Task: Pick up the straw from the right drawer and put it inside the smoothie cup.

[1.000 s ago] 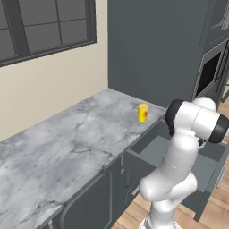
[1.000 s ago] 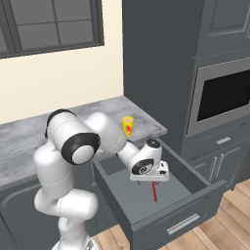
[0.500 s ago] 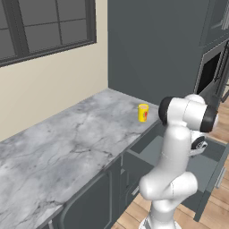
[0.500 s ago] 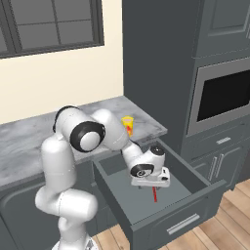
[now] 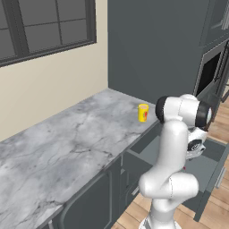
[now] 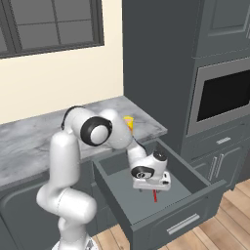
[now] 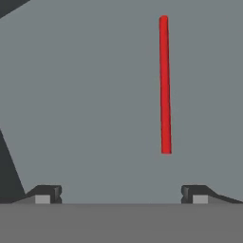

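**Tool spread wide above the straw in the drawer**

Though I look for writing, I can read none; the smoothie cup, standing on the marble table, bears just a red mark. My tool hangs inside the right drawer with its jaws fully apart, gripping nothing. The straw lies flat on the drawer's grey bottom, its long axis pointing straight away from my fingertips, nearer the right one.
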